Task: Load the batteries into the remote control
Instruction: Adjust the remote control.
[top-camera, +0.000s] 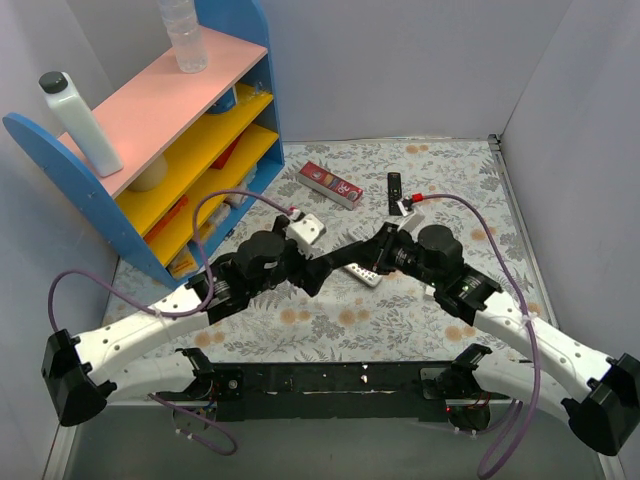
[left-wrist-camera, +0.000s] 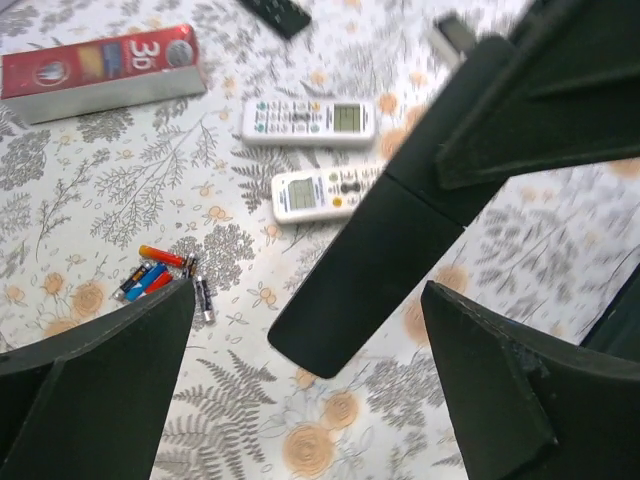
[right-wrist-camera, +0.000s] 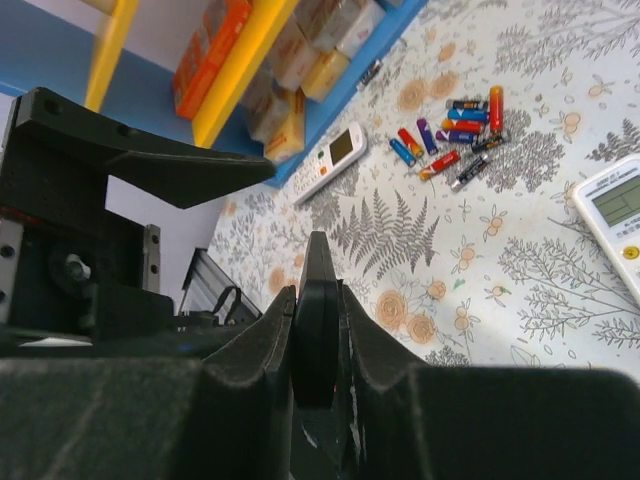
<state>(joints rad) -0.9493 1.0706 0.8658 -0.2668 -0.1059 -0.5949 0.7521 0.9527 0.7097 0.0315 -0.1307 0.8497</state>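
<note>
Blue shelf (top-camera: 60, 165) edges the desk (top-camera: 330, 325) on the left, free room lies around the batteries (left-wrist-camera: 160, 277), and both arms (top-camera: 150, 330) bend inward mid-desk, right tool (right-wrist-camera: 316, 300) clamped on the slim remote control (left-wrist-camera: 365, 270), left tool (left-wrist-camera: 310, 292) wide open near it, holding nothing.

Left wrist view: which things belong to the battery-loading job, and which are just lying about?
Job:
- small red, blue and dark cylindrical batteries
- slim dark bar-shaped remote, gripped in the right claw

Lying about:
- wide white button-pad remote
- second white button-pad remote below it
- red cardboard box
- small black remote
</note>
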